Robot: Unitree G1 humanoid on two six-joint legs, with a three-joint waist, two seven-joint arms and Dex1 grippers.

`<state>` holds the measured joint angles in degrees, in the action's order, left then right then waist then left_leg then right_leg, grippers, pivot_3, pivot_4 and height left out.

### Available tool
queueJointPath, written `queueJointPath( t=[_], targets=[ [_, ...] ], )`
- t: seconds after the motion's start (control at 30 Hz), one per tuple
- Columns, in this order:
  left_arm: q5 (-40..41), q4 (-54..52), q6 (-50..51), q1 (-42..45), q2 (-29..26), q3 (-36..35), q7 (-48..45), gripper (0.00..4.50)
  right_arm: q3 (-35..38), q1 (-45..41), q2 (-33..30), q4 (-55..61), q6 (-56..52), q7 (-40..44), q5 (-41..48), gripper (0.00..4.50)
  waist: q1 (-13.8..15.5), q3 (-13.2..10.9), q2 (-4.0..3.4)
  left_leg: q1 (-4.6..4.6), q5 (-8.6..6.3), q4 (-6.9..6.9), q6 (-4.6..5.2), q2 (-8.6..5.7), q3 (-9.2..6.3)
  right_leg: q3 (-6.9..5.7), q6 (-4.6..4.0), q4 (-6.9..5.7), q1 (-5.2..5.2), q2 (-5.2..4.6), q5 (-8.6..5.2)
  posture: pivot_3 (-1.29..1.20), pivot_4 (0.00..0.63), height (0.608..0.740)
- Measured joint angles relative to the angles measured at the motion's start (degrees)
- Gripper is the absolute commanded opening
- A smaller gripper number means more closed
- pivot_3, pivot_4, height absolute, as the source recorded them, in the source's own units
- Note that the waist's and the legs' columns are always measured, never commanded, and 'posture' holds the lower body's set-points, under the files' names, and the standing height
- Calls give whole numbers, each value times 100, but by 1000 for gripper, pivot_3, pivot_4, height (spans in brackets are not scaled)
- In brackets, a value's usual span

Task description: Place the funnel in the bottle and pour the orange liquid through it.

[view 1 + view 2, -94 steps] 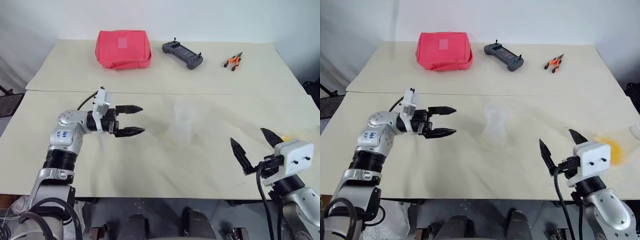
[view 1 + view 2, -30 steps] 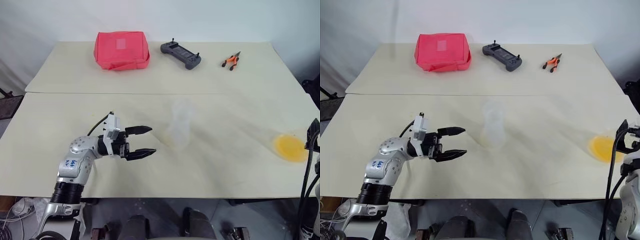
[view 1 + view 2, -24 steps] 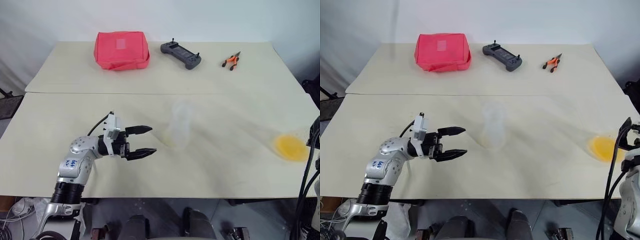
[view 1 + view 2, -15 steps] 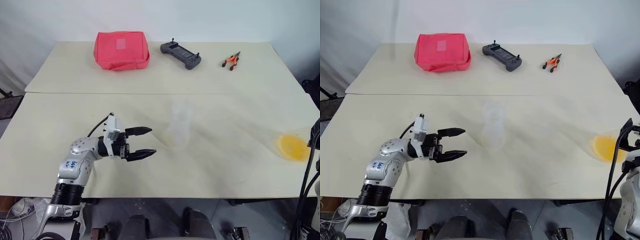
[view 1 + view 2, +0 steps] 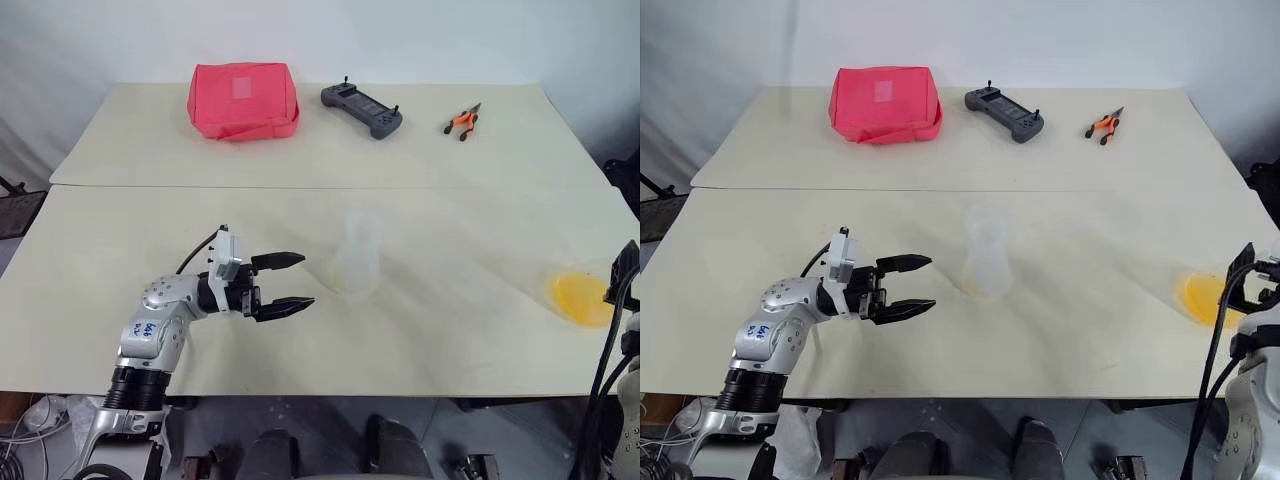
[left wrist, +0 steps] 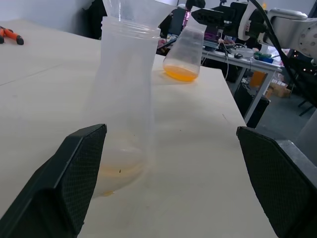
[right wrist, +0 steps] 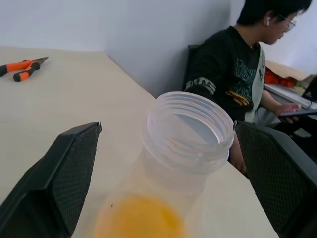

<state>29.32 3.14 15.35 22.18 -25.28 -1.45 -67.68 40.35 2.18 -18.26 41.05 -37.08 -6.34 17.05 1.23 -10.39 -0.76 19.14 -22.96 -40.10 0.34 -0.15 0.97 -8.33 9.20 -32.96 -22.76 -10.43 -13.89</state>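
The clear bottle [image 5: 358, 256] stands mid-table, and the faint funnel [image 6: 132, 9] sits in its mouth. A thin orange film lies at its bottom. My left gripper [image 5: 307, 280] hovers open and level just left of it, pointing at it, with nothing held. The orange liquid [image 5: 582, 296] rests in a second clear flask [image 7: 190, 131] near the table's right edge. My right gripper [image 7: 167, 130] is open, one finger on each side of that flask, apart from it.
At the table's far side lie a red pouch [image 5: 243, 100], a grey controller [image 5: 362, 109] and orange pliers [image 5: 464, 121]. A person [image 7: 233, 64] sits beyond the right edge. A seam crosses the table behind the bottle.
Since three seconds ago my left gripper has come nearer and right toward the bottle, and my right arm has swung out to the flask at the right edge. Over the last second the left stays put, and the right has moved a little left toward the flask.
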Motion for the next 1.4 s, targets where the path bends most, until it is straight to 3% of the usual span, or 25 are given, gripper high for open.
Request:
queueJointPath(
  t=[0.47, 0.93, 1.4],
  targets=[
    [-1, 7, -55, 0, 94, 20, 3, 4460, 11, 69, 106, 399, -381, -59, 14, 4500, -5, 0, 0, 0, 0, 3, 1, 0, 0, 0, 0, 2, 0, 0, 0, 0, 150, 740],
    [-9, 8, -108, -1, 221, 33, 71, 4460, 148, -264, -441, -249, -461, 347, 73, 4500, 2, -4, -8, 3, -1, 6, 2, 0, 1, 0, 0, 6, -3, 0, 0, 0, 150, 740],
    [-13, 8, -122, -37, 286, 42, 126, 4460, 498, 9, -353, 514, -999, 374, 398, 4500, 8, -5, -9, 4, -1, 7, 2, 0, 0, 0, 0, 7, -3, 0, 0, 0, 150, 740]
  ],
)
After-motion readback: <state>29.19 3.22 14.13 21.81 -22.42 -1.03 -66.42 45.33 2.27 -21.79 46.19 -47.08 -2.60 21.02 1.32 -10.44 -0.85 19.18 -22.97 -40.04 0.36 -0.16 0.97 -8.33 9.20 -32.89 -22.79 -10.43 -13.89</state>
